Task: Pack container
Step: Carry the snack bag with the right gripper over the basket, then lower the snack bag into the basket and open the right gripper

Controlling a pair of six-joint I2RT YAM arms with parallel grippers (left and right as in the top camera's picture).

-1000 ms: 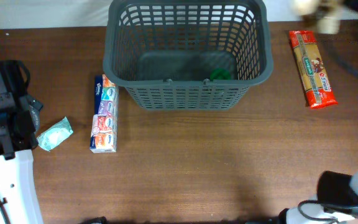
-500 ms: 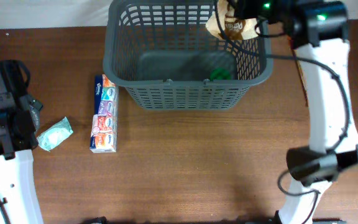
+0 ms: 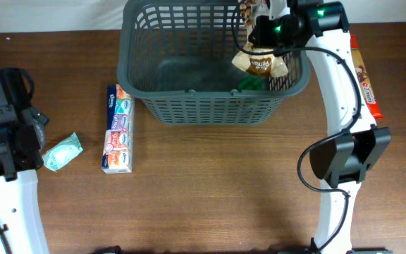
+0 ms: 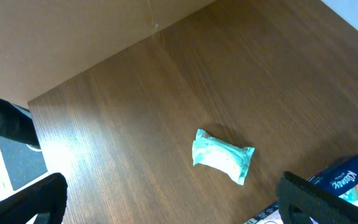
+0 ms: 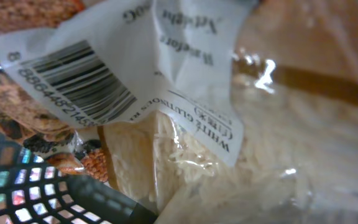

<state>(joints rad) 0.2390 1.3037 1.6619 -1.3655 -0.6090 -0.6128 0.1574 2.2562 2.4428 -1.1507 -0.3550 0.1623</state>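
Overhead, dark grey shopping basket (image 3: pixel 136 74) sits at far middle of wooden table (image 3: pixel 224 183); right gripper (image 3: pixel 263 34) above basket's right side, clamped shut on top of rice bag (image 3: pixel 261 63), which hangs over basket interior near green item (image 3: pixel 251 85). Only right wrist view shows bag's barcode label (image 5: pixel 73 74) and white grains, basket lattice at lower left. Left wrist view shows left gripper (image 4: pixel 173 199), jaws wide apart, holding nothing, over teal tissue pack (image 4: pixel 222 155), Kleenex multipack (image 4: pixel 347 180) at its edge, well apart from basket
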